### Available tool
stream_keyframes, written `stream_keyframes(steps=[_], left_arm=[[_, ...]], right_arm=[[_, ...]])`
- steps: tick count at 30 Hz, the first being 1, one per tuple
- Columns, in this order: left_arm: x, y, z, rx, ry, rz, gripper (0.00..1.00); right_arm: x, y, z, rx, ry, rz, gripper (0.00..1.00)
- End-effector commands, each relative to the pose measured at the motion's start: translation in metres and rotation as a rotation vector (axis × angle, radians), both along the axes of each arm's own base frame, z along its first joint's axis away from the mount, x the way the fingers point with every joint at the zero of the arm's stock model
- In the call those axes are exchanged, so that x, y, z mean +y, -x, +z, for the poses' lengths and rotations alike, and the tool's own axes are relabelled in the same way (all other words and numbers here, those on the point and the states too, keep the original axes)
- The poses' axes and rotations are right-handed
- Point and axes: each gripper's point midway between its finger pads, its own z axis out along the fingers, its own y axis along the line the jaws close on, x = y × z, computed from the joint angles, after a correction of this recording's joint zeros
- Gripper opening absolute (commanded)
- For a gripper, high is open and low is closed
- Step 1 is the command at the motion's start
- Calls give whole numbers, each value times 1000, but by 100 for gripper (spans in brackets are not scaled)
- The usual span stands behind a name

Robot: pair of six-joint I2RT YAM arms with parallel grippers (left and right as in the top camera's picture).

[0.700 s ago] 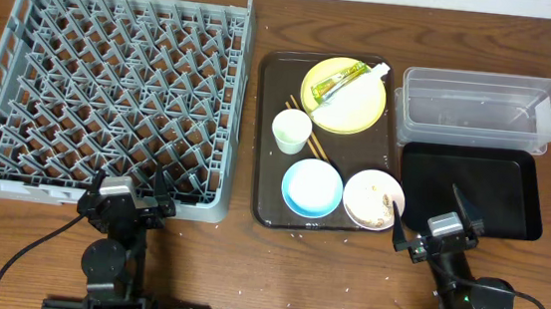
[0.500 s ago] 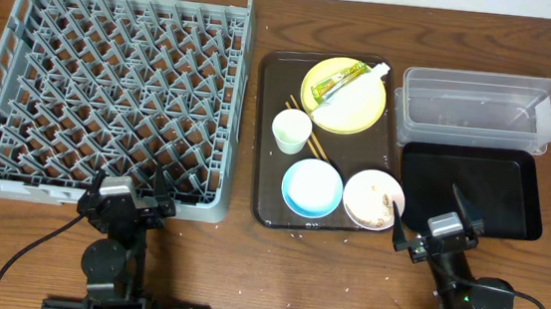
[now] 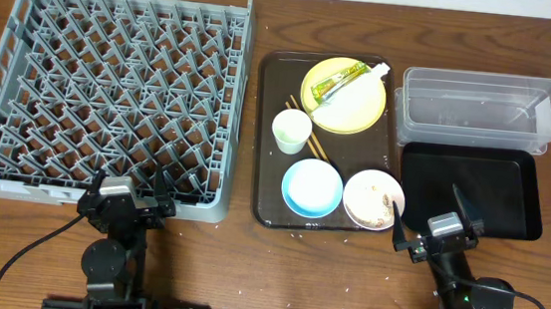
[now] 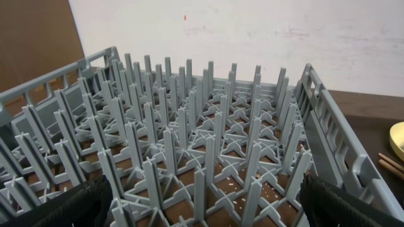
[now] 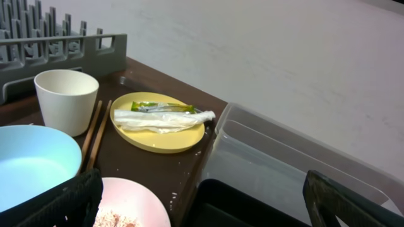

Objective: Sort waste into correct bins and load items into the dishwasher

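One bowl (image 3: 312, 189) (image 3: 360, 190), one cup (image 3: 292, 131), two plates (image 3: 356, 113)

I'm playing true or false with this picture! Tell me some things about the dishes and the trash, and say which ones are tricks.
1. Wrappers lie on the yellow plate. True.
2. The grey dish rack already has a bowl in it. False: no dishes are in it.
3. The chopsticks lie on the brown tray next to the white cup. True.
4. The wrappers are inside the clear tub. False: they are on the yellow plate, and nothing shows in the tub.
5. The right gripper is holding the pink plate. False: it is open and holds nothing, and the plate sits on the brown tray.
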Motion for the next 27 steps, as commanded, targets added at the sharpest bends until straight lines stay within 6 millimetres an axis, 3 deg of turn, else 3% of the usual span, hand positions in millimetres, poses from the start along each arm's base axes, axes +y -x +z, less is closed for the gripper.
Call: stream_keyframes(steps=[1, 8, 11, 14, 18, 20, 21, 22, 23, 27], left_arm=[[3, 0, -18, 45, 1, 13, 96], [3, 0, -18, 45, 1, 13, 96], [3, 0, -18, 45, 1, 14, 96], [3, 0, -18, 45, 1, 13, 96], [3, 0, -18, 45, 1, 13, 96], [3, 0, -18, 45, 1, 14, 96], [3, 0, -18, 45, 1, 14, 96], [3, 0, -18, 45, 1, 13, 96], [3, 0, -18, 45, 1, 14, 96], [3, 0, -18, 45, 1, 14, 96]], right_arm=[[3, 1, 13, -41, -51, 21, 99], [-1, 6, 73, -105, -147, -1, 99], [2, 1, 115, -93, -146, 16, 99], [15, -23, 153, -23, -168, 90, 99], [31, -58, 178, 111, -233, 170, 99], [35, -80, 182, 206, -249, 181, 99], [36, -101, 181, 306, -279, 168, 99], [37, -107, 180, 337, -286, 164, 99], [40, -128, 174, 445, -291, 157, 99], [62, -182, 149, 732, -288, 157, 99]])
